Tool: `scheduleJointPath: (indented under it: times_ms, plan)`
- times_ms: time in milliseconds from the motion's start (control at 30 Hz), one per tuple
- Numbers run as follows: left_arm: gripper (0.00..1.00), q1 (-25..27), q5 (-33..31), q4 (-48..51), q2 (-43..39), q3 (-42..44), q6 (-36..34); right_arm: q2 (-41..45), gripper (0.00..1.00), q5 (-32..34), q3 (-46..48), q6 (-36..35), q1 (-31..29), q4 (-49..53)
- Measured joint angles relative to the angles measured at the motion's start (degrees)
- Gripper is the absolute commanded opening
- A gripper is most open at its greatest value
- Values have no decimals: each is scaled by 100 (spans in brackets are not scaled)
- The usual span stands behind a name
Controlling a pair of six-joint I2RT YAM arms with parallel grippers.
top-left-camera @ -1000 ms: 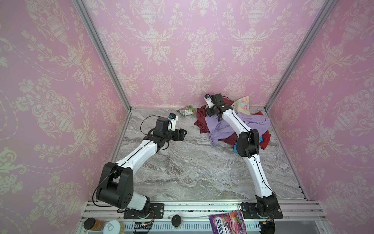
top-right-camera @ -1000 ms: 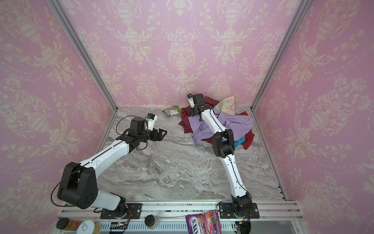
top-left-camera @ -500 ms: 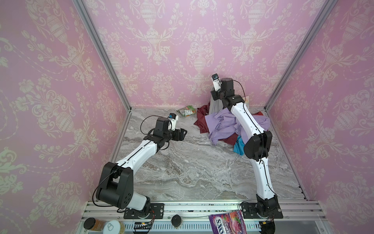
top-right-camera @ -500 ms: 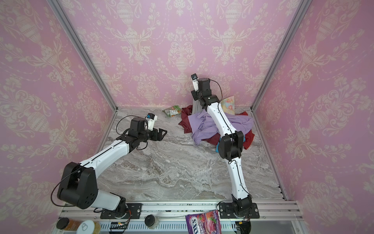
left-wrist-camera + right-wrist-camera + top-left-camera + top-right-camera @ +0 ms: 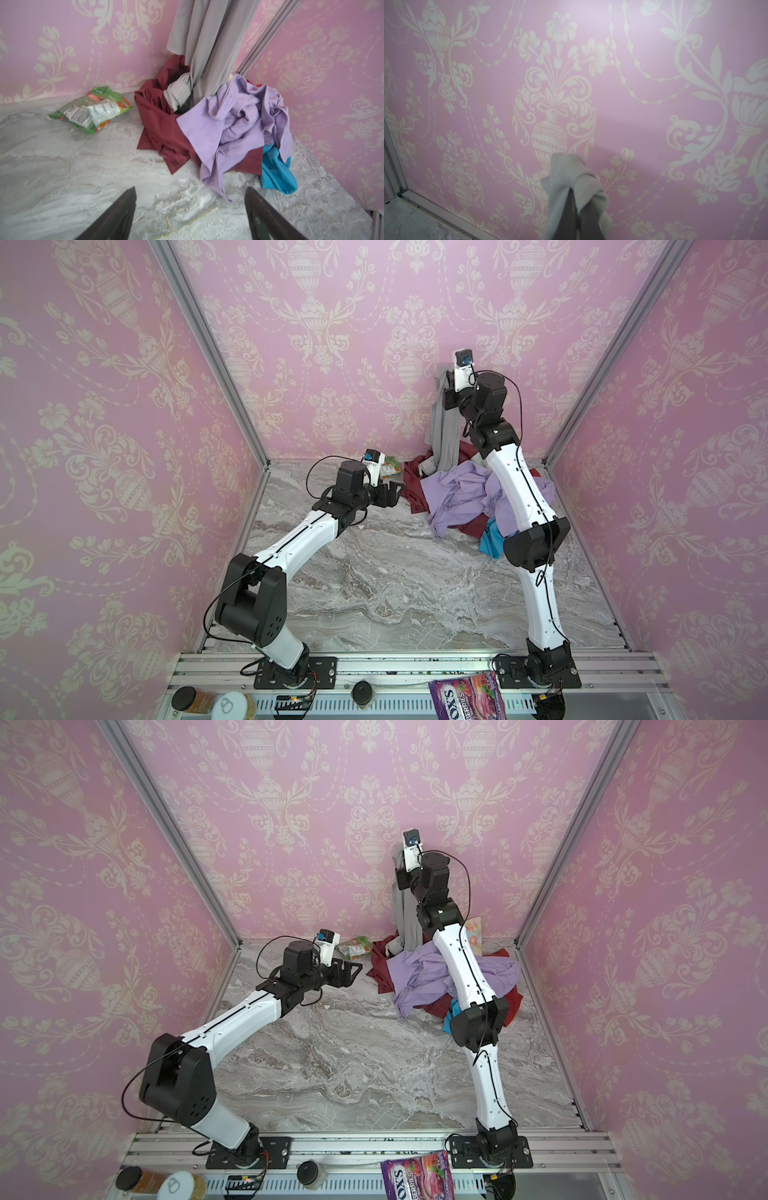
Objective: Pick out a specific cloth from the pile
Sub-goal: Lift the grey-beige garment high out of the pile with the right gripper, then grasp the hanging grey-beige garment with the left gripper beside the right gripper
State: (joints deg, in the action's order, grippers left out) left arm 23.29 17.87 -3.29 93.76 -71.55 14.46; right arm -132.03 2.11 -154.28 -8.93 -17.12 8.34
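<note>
The right fingers (image 5: 568, 224) are clamped shut on the top end of the cloth (image 5: 444, 435), and grey folds bunch over their tips in the right wrist view. That arm is raised high at the far right, close to the pink back wall. The cloth hangs from it as a long limp grey strip down into the pile (image 5: 465, 497) in the far right corner of the counter (image 5: 374, 580). Its lower end goes down between the dark red cloth (image 5: 158, 120) and the lilac cloth (image 5: 234, 120), so it is not clear of the heap. The lilac cloth lies on top, spread over the dark red one. A bright blue cloth (image 5: 274, 172) pokes out at the heap's near right edge, and a floral print cloth (image 5: 473, 930) shows at its far side by the wall. The left fingers (image 5: 116, 218) stand wide open and hold nothing, well above the counter just left of the pile and pointing toward it. A green snack packet (image 5: 93, 110) lies by the back wall, left of the dark red cloth and apart from it.
</note>
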Motion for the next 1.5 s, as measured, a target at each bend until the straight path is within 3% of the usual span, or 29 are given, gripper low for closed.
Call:
scheduleJointPath:
  times_ms: [333,567,600,667,733,767,800,1100,1300,1400,1500]
  plan:
    - [90,446,-83,-608,2232,-2608,-20,1290,0,-280,863,1097,-168,-407]
    - [86,688,22,-839,4564,-5685,26,1626,0,-251,1241,1427,-240,-409]
    - [78,730,44,-831,4898,-6137,63,1646,0,-227,1268,1469,-238,-378]
    - [46,807,116,-789,5510,-6992,146,1692,0,-210,1335,1521,-214,-328]
    - [7,894,155,-748,6161,-7934,271,1757,0,-162,1429,1567,-168,-271]
    - [0,927,173,-732,6358,-8205,321,1781,0,-127,1453,1593,-140,-240]
    - [0,957,173,-739,6535,-8430,389,1823,0,-107,1508,1624,-101,-208]
    - [0,981,-55,-428,6594,-8544,612,2691,0,87,3165,2041,511,-184]
    - [0,833,-251,109,6107,-8537,605,2898,2,-90,4325,2253,925,-105]
    - [0,715,-323,216,5757,-8542,629,2898,19,-350,4903,2312,1005,-52]
    - [0,570,-348,214,5418,-8574,743,2885,49,-756,5344,2339,1025,-57]
